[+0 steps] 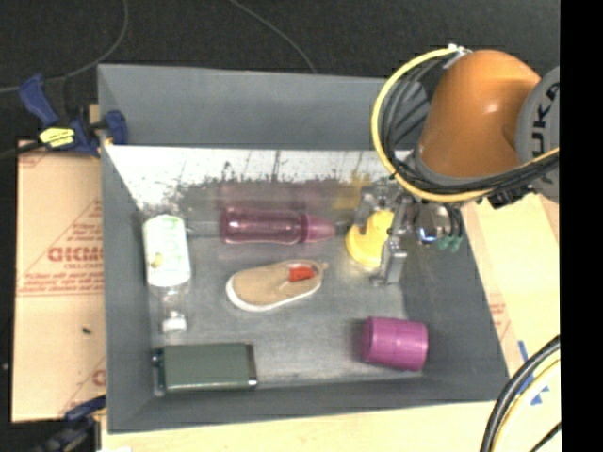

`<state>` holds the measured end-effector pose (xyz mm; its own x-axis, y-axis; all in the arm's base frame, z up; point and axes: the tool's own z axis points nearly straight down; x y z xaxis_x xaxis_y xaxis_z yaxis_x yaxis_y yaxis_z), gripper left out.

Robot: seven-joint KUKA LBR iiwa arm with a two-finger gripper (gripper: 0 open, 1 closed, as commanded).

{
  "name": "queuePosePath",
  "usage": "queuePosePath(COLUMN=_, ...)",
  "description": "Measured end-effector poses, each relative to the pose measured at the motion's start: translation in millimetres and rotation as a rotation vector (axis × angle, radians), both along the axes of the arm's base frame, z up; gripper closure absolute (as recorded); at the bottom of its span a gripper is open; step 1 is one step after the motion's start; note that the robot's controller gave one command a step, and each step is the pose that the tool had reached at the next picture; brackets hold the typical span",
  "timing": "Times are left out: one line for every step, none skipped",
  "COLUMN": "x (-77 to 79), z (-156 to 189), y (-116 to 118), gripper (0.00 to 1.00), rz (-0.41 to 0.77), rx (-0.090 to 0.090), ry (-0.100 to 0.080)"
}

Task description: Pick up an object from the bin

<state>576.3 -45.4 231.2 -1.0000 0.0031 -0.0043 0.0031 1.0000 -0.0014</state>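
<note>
Fingers low in the bin's back right corner, tips near the floor. Cannot tell how far open they are, and something yellow is visibly between them. Touching them or nearly so, it is a small rounded yellow thing, the nearest pick candidate; no grasp on it is visible. Further left along the back, a pink bottle on its side, its cap end close to the yellow thing. Toward the camera from the fingers, a purple cup on its side, apart from them. Left and a bit nearer, a tan shoe with a red patch. Well away at the far left, a white bottle, and a dark flat box in the near left corner. Risks, as a guess: the yellow thing looks smooth and rounded, so it could squirt out sideways on closing or get shoved into the pink bottle. The fingers sit close to the bin wall, so a scrape there or a jab into the floor is possible. Hard to see: the orange cover and cables hide the wrist and the upper fingers. The yellow thing's right side is behind a finger, so its real shape is unclear and whether they touch it is not certain.
</note>
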Motion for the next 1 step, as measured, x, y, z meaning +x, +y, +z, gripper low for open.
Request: queuePosePath(x=-3.2, z=-99.9, y=51.1, gripper=0.0, rz=0.18, rx=0.0, ry=0.001)
